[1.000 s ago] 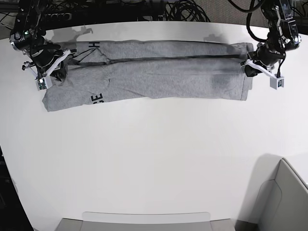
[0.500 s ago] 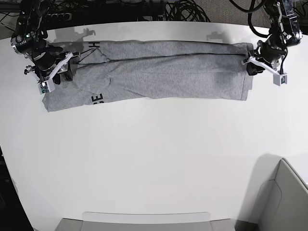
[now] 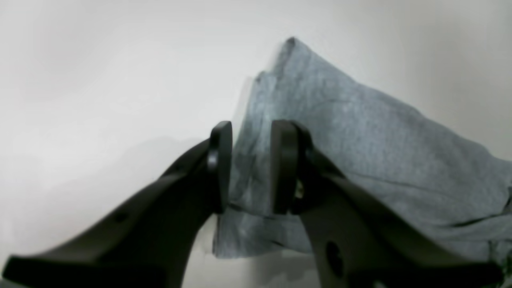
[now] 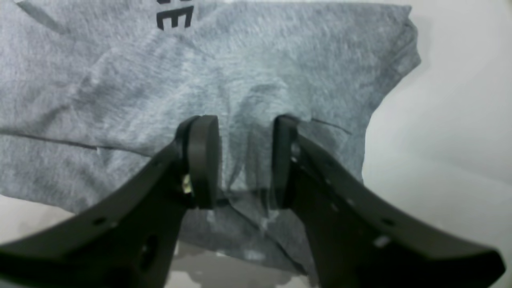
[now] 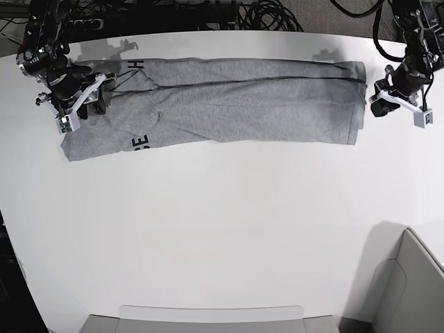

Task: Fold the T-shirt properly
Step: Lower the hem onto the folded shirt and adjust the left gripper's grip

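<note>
**Shirt folded lengthwise at far edge, both grippers at its ends**

You had the T-shirt (image 5: pixel 236 100) lying flat on the white table (image 5: pixel 222 229) as a long horizontal band along the far side, already folded lengthwise. Black lettering (image 5: pixel 141 143) showed on the left part, near the front edge, with another letter at the far edge.

Your right gripper (image 4: pixel 244 160) sat over the shirt's left end in the base view. In its wrist view the jaws were spread, with grey fabric visible in the gap between them; can't tell whether the fingers (image 4: pixel 204 160) actually touched cloth. Lettering was visible beyond the tips.

Your left gripper (image 3: pixel 250 166) was off the shirt's right end; in the base view it sat just beside the hem, over bare table. Its wrist view showed the jaws parted by a narrow gap, nothing pinched, with the shirt's corner lying past the tips.

A grey bin (image 5: pixel 409 284) sat at the near right corner, well apart from the shirt.
</note>
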Action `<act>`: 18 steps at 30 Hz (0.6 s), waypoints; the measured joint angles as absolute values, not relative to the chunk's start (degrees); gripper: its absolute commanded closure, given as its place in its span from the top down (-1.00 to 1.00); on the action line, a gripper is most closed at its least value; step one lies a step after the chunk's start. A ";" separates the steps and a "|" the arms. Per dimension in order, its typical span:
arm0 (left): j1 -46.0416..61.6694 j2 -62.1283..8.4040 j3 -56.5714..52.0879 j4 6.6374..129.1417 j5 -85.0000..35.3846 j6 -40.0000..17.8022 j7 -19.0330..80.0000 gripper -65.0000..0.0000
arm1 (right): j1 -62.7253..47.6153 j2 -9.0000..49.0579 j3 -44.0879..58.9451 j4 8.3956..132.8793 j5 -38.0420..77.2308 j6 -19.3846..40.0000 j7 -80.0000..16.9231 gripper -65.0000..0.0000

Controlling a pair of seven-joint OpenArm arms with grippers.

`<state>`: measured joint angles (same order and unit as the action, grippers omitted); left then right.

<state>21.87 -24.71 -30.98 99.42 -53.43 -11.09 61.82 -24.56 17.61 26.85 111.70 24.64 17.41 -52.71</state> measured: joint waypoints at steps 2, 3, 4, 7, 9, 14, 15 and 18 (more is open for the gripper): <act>22.06 -24.71 -33.15 99.39 -54.83 -11.27 62.15 -0.44 | -24.58 17.58 26.85 111.70 24.62 17.41 -52.73 -0.31; 22.13 -24.82 -33.74 99.39 -55.68 -11.11 62.06 -0.43 | -24.58 17.58 26.85 111.70 24.67 17.41 -52.71 -0.31; 22.26 -24.88 -34.13 99.37 -56.42 -11.16 61.73 -0.40 | -24.60 17.58 26.85 111.70 24.64 17.41 -52.71 -0.31; 22.20 -25.06 -33.71 99.35 -58.57 -11.22 61.69 -0.27 | -24.58 17.58 26.85 111.70 24.64 17.39 -52.73 -0.31; 21.89 -24.95 -33.01 99.35 -59.09 -11.44 61.39 -0.23 | -24.58 17.58 26.85 111.70 24.64 17.41 -52.73 -0.31; 22.35 -28.10 -25.56 99.07 -59.11 -11.44 59.37 -0.21 | -24.60 17.58 26.85 111.70 24.64 17.41 -52.73 -0.31; 22.02 -28.32 -25.02 97.76 -59.64 -11.60 58.22 -0.19 | -24.60 17.58 26.85 111.70 24.67 17.41 -52.73 -0.31; 21.80 -28.45 -24.99 93.10 -59.05 -10.94 58.08 -0.19 | -24.60 17.58 26.83 111.70 24.62 17.39 -52.73 -0.31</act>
